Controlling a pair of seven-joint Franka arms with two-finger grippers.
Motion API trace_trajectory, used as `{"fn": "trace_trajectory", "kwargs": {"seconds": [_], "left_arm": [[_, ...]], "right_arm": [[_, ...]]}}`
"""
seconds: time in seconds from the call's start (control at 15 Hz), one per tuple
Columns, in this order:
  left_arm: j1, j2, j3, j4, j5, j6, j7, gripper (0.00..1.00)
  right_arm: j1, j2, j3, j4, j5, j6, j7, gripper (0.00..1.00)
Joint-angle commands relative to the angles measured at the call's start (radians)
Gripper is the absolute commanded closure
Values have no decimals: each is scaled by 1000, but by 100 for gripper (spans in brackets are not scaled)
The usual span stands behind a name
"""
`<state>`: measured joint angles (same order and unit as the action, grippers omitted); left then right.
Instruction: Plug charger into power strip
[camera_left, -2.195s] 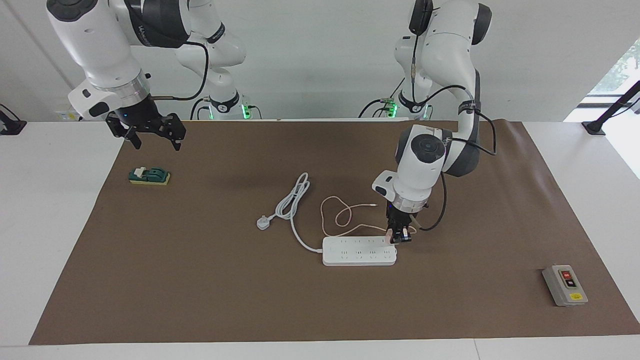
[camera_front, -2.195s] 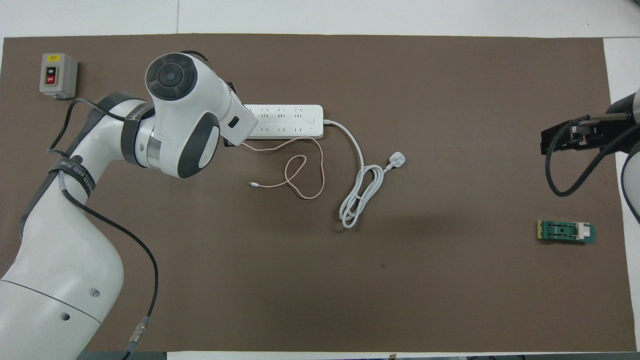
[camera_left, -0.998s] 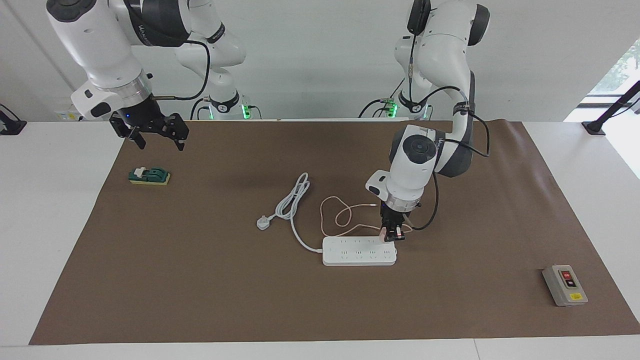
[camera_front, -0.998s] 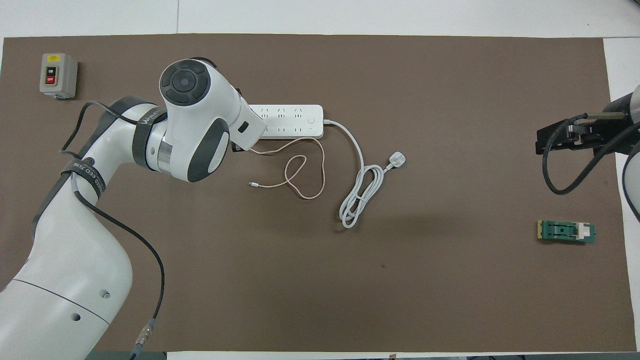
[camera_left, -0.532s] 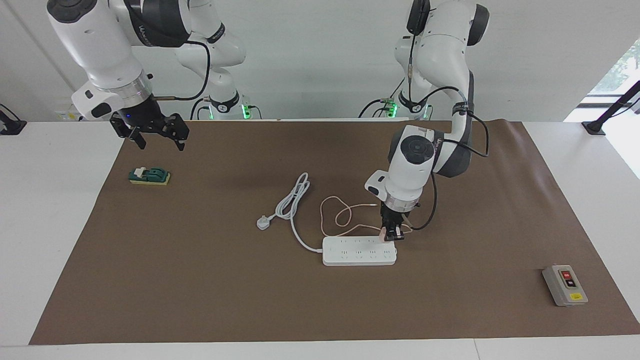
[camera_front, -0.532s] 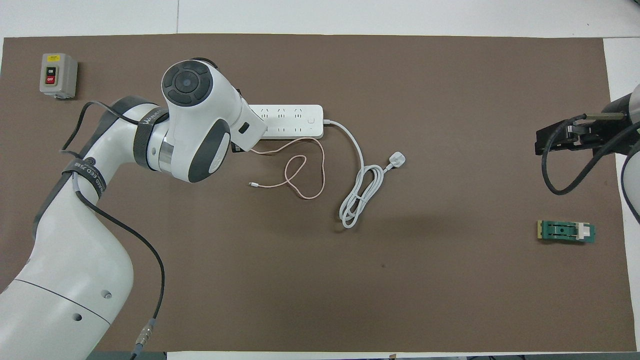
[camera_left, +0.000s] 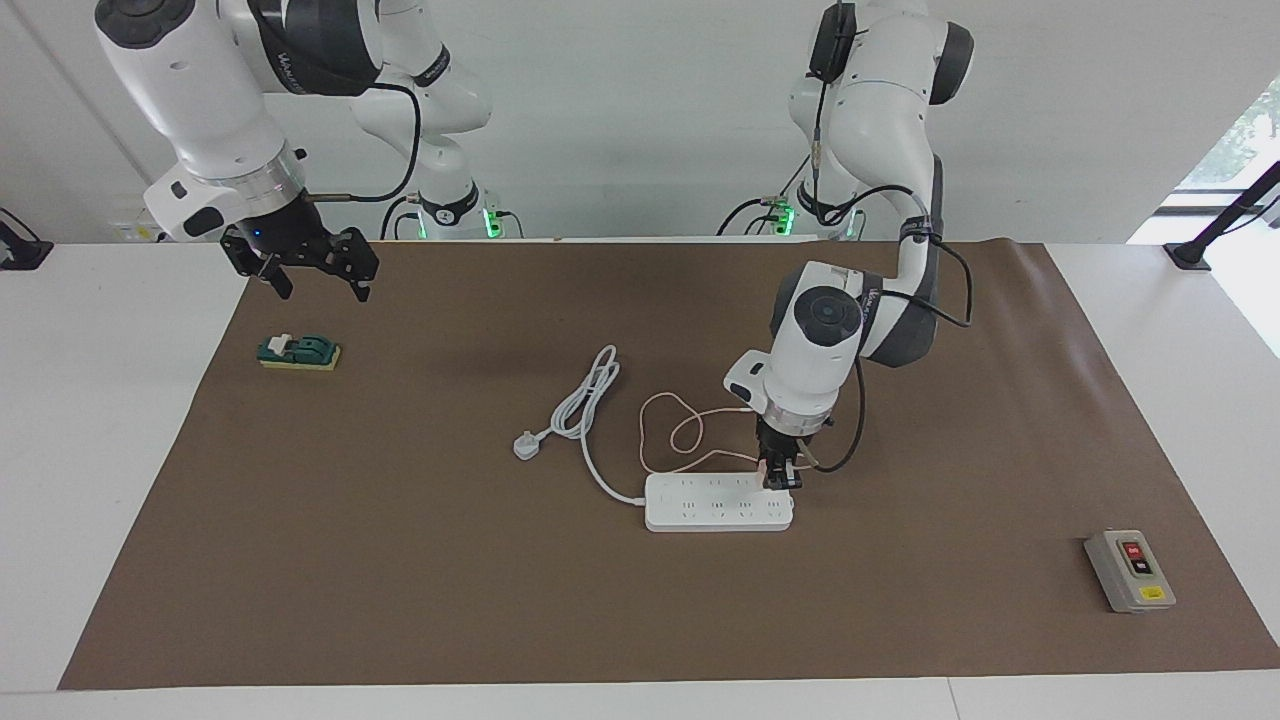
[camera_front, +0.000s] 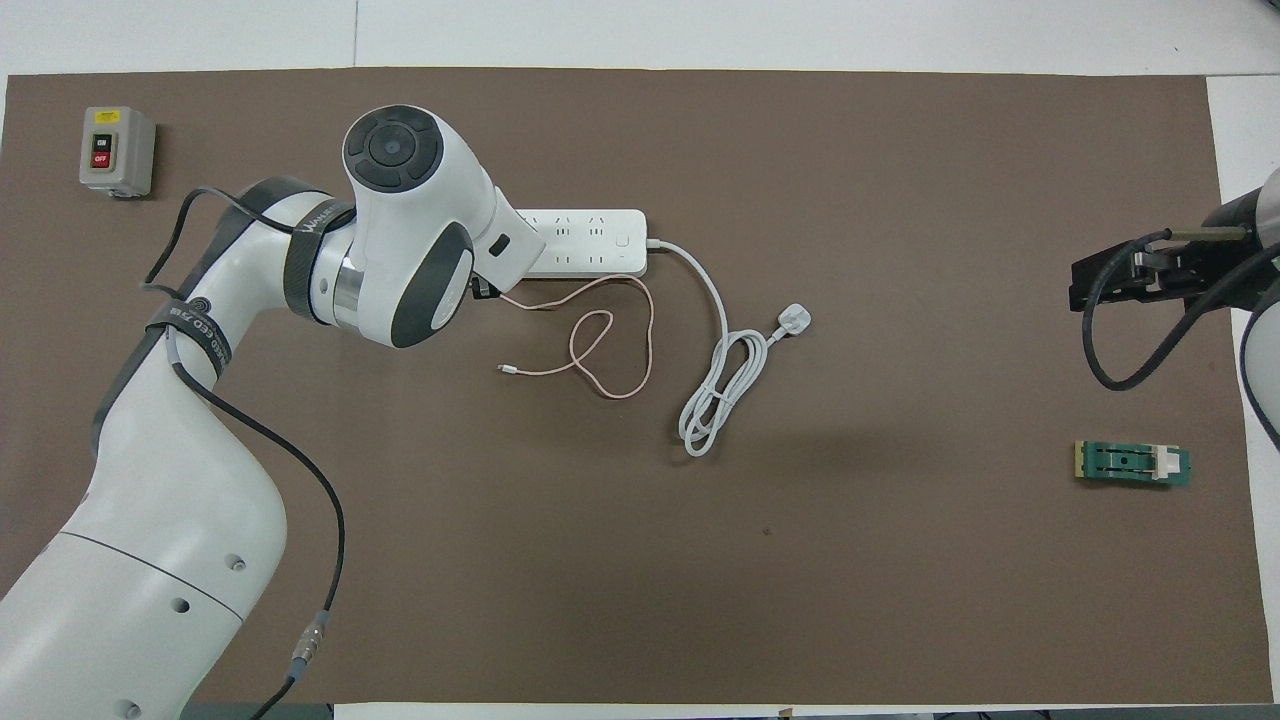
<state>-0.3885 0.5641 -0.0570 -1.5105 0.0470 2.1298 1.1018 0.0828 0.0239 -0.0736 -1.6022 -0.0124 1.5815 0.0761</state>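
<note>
The power strip (camera_left: 715, 503) lies flat on the brown mat, and it also shows in the overhead view (camera_front: 590, 240). My left gripper (camera_left: 778, 478) points straight down over the strip's end toward the left arm's side, at the outlet row nearer the robots. It is shut on the pale pink charger (camera_left: 765, 468), which sits at the strip's top face. The charger's thin pink cable (camera_left: 680, 430) loops on the mat nearer the robots (camera_front: 600, 345). In the overhead view the arm hides the gripper and charger. My right gripper (camera_left: 310, 278) is open and waits above the mat's corner.
A white three-pin plug (camera_left: 526, 445) and its coiled thick cord (camera_left: 590, 395) lie beside the pink cable. A grey switch box (camera_left: 1130, 570) stands toward the left arm's end. A green block (camera_left: 298, 352) lies below the right gripper.
My left gripper has shifted with the charger a little along the strip toward the right arm's end and now stands upright over the outlets. The right arm has hardly moved.
</note>
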Motion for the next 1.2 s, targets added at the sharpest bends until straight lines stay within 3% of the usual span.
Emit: {"fn": "trace_trajectory", "kwargs": {"seconds": [0.0, 0.67, 0.93, 1.13], "left_arm": [[-12, 129, 9, 168, -7, -73, -16, 100], [46, 128, 12, 158, -144, -37, -17, 100], [48, 131, 9, 145, -32, -12, 92, 100], [43, 129, 12, 138, -26, 33, 208, 100]], "right_arm": [[-18, -21, 12, -27, 17, 12, -1, 0], [-18, -21, 12, -24, 17, 8, -6, 0], [-18, -21, 12, -24, 17, 6, -6, 0], [-18, -21, 12, -24, 17, 8, -6, 0]]}}
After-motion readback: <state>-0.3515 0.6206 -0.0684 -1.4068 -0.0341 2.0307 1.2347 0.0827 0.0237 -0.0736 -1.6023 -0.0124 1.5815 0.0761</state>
